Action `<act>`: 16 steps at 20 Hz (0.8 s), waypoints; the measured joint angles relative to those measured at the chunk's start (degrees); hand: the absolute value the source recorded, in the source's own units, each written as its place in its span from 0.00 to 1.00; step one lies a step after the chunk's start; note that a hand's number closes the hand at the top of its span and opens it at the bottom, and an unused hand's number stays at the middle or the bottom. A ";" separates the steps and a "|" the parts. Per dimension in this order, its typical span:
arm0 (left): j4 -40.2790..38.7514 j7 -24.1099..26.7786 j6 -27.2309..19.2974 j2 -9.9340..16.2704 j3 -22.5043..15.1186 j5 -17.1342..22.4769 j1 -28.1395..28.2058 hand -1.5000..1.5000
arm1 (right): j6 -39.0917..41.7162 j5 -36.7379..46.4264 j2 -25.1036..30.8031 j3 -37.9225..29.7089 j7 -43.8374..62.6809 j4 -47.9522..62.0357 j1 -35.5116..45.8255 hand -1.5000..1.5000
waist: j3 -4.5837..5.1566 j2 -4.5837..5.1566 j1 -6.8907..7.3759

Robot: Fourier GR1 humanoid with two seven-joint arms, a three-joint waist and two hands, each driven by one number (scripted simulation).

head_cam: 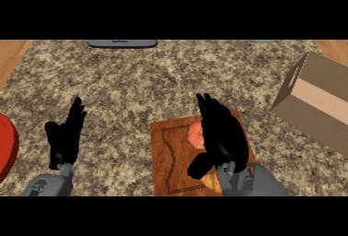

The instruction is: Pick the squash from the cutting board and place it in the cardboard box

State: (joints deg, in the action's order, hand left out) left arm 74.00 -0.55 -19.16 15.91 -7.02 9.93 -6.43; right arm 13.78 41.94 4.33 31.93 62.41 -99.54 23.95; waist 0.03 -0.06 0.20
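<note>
A wooden cutting board point(170, 159) lies on the speckled counter, low and right of centre. On it sits the squash point(196, 134), pale orange, mostly hidden under my right hand point(223, 136). That hand hovers over it with fingers straight and pointing away, thumb hanging to the lower left. Whether it touches the squash I cannot tell. The cardboard box point(316, 99) stands tilted at the right edge, to the upper right of the board. My left hand point(66, 133) rests open at the left, fingers up.
A red plate point(5, 147) shows partly at the left edge. A grey object point(122, 43) sits at the far edge of the counter. Wooden floor strips show at the top corners.
</note>
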 measured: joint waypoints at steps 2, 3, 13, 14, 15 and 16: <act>0.63 -0.39 0.11 0.12 0.27 -0.15 0.04 0.50 | 0.59 0.38 -1.19 -1.01 0.21 1.49 1.10 0.00 | -0.01 0.01 0.03; 0.97 -0.10 0.14 0.13 0.29 -0.31 0.86 0.50 | 0.65 0.82 -1.70 -0.54 0.48 1.74 0.81 0.00 | 0.00 -0.02 0.06; 0.91 -0.35 0.74 -0.69 1.26 -1.47 0.98 0.50 | -0.62 2.17 -3.42 -0.43 1.08 6.98 1.77 0.00 | -0.01 0.01 0.02; 0.55 -0.06 1.22 -0.47 1.67 -1.32 0.97 0.50 | -0.77 2.04 -3.45 -0.54 1.16 7.87 2.12 0.00 | -0.01 0.02 0.06; 0.40 -0.29 0.93 -0.78 1.65 -1.61 0.43 0.50 | -0.66 1.69 -3.46 -0.65 1.55 7.80 2.63 0.00 | -0.01 0.03 0.02; 0.35 -0.48 1.29 -0.54 2.02 -1.50 0.11 0.50 | -0.53 1.90 -3.40 -1.42 0.92 8.60 2.56 0.00 | 0.00 0.02 -0.01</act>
State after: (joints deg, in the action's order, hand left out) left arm 74.35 -1.03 -17.87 15.37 -5.00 8.44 -6.32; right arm 13.25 43.84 0.92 30.51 63.34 -90.95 26.51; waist 0.03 -0.04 0.19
